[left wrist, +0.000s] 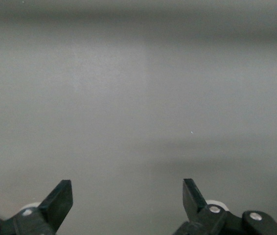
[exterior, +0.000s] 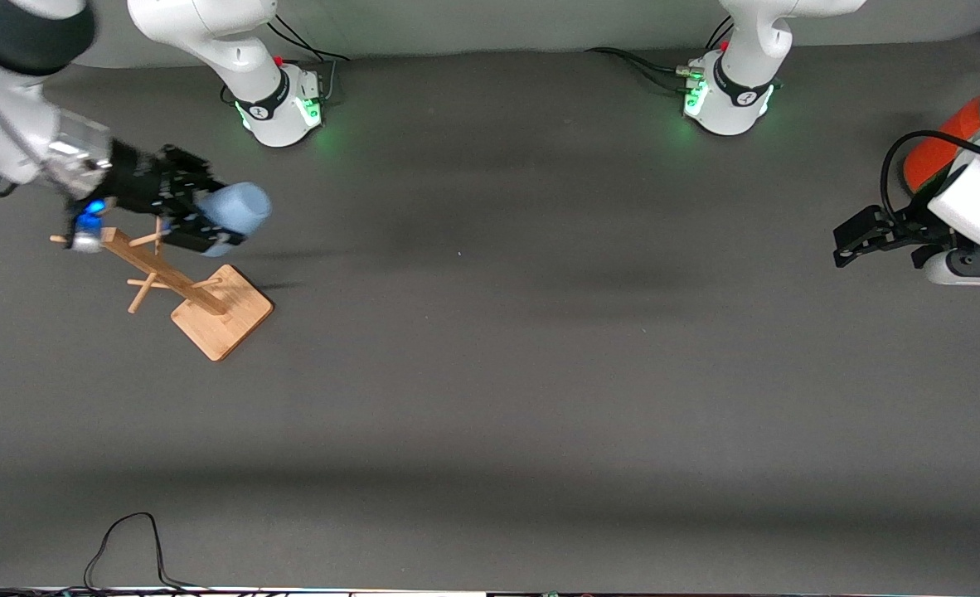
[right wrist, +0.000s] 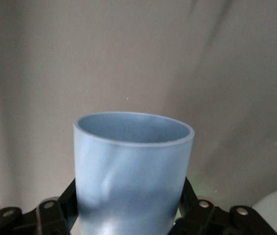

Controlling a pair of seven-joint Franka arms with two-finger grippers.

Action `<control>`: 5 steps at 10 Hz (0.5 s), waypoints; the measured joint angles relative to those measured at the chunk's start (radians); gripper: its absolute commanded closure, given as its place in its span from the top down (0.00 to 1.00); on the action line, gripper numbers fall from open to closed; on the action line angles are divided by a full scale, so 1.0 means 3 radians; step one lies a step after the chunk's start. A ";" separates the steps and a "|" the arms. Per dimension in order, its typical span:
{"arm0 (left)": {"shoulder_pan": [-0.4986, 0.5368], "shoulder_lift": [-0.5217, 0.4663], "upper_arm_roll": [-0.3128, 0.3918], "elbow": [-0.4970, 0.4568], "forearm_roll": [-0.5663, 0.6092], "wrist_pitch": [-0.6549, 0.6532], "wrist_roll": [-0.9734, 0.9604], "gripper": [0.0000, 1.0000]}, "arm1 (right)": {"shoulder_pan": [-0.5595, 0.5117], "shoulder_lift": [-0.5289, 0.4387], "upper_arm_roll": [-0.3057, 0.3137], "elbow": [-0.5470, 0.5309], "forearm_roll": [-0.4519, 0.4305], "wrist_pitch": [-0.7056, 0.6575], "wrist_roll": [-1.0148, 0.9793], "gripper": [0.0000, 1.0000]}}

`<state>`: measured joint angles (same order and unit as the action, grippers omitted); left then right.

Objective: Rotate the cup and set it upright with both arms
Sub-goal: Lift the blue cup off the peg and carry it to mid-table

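Observation:
The light-blue cup [exterior: 237,211] hangs in the air on its side, its open rim turned toward the table's middle. My right gripper [exterior: 196,217] is shut on the cup's body, just above the wooden rack [exterior: 177,280]. In the right wrist view the cup [right wrist: 131,171] fills the space between the black fingers [right wrist: 62,205]. My left gripper [exterior: 848,242] waits at the left arm's end of the table, high over the mat and open with nothing in it. In the left wrist view its gripper [left wrist: 127,196] frames only bare grey mat.
A wooden peg rack with a square base [exterior: 223,313] stands on the mat under my right hand. An orange-red can [exterior: 938,149] sits by the left arm. A black cable [exterior: 129,547] loops at the table edge nearest the front camera.

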<state>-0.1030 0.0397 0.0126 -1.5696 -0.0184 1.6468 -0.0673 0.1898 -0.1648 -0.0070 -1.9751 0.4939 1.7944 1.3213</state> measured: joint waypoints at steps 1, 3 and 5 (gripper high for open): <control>0.0008 0.0000 0.0006 0.0004 0.0002 -0.0001 0.0000 1.00 | 0.0000 0.0077 0.0293 0.0036 -0.0003 0.0200 0.0224 0.56; 0.0014 0.0000 0.0015 0.0027 0.0055 -0.0019 -0.0001 1.00 | 0.0002 0.0366 0.0979 0.0050 -0.0221 0.0765 0.0822 0.57; 0.0017 0.0001 0.0022 0.0028 0.0109 -0.0032 -0.0001 1.00 | 0.0010 0.0860 0.1621 0.0097 -0.0935 0.1314 0.1711 0.57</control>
<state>-0.0980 0.0398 0.0192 -1.5612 0.0144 1.6373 -0.0677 0.1930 0.0933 0.4794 -1.9461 0.2133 2.1885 1.8347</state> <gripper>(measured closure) 0.000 0.198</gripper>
